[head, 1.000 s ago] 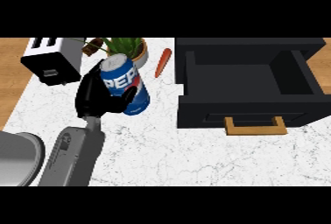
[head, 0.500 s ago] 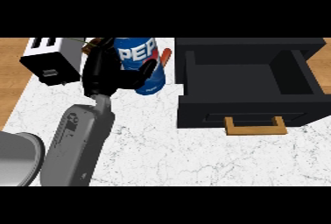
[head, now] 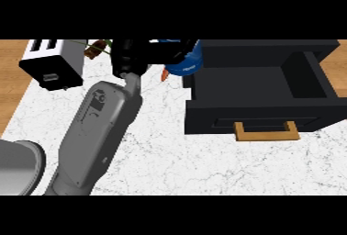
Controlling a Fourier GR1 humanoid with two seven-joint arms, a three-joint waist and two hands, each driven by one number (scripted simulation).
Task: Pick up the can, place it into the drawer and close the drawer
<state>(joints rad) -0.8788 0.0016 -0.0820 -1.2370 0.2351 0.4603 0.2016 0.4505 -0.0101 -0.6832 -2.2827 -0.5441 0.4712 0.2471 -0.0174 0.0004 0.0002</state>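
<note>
Blue can just beside open black drawer.

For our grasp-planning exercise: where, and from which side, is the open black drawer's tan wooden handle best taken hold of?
Probably its long crossbar, from the near side: the tan wooden handle stands off the black drawer's front panel on two short posts, leaving a gap for fingers to hook.

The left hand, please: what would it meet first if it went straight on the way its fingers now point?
Probably the open black drawer: the left hand, shut on the blue can, points right toward it, though height is unclear.
</note>
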